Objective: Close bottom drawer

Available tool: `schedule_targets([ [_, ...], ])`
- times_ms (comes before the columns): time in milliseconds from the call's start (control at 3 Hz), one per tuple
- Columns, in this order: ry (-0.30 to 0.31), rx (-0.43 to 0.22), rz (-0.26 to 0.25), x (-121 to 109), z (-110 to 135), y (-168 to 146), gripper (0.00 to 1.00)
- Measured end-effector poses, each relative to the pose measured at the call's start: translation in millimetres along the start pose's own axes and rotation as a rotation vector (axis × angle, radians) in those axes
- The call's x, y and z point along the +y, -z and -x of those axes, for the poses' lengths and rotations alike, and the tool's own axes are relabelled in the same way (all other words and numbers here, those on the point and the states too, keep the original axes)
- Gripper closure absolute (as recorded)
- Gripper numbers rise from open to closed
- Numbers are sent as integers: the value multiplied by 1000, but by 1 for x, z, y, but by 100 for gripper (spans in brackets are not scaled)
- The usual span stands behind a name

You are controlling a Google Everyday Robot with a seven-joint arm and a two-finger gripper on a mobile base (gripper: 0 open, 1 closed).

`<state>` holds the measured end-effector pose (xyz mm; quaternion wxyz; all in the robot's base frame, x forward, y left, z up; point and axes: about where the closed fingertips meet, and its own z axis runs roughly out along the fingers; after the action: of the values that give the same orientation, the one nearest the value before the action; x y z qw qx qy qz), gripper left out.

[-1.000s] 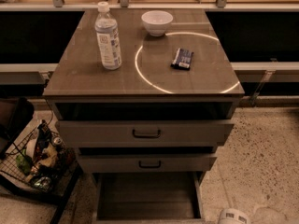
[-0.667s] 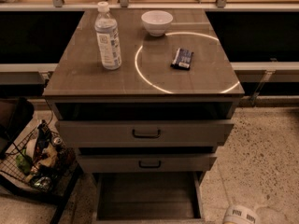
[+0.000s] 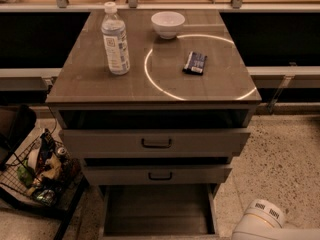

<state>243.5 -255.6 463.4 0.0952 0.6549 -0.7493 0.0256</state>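
Observation:
The bottom drawer (image 3: 157, 211) of the grey-brown cabinet (image 3: 90, 86) stands pulled far out. Its empty box-shaped tray shows at the lower edge of the camera view. Its front and handle are cut off below the picture. The middle drawer (image 3: 157, 175) and the wider top drawer (image 3: 156, 143) above it each stick out a little, with black bar handles showing. A white rounded part of my arm (image 3: 262, 219) shows at the bottom right, just right of the open tray. My gripper itself is out of view there.
On the cabinet top stand a water bottle (image 3: 115, 39), a white bowl (image 3: 168, 23) and a dark packet (image 3: 195, 63). A wire basket (image 3: 40, 176) of clutter sits on the floor to the cabinet's left. Speckled floor lies to the right.
The white arm part at the bottom right has come further up into view. The drawers have not moved.

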Motion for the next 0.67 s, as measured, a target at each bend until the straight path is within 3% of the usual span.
schedule_targets([
  [333, -1, -64, 85, -5, 5, -39, 100],
  [667, 39, -129, 140, 0, 14, -80, 100],
])
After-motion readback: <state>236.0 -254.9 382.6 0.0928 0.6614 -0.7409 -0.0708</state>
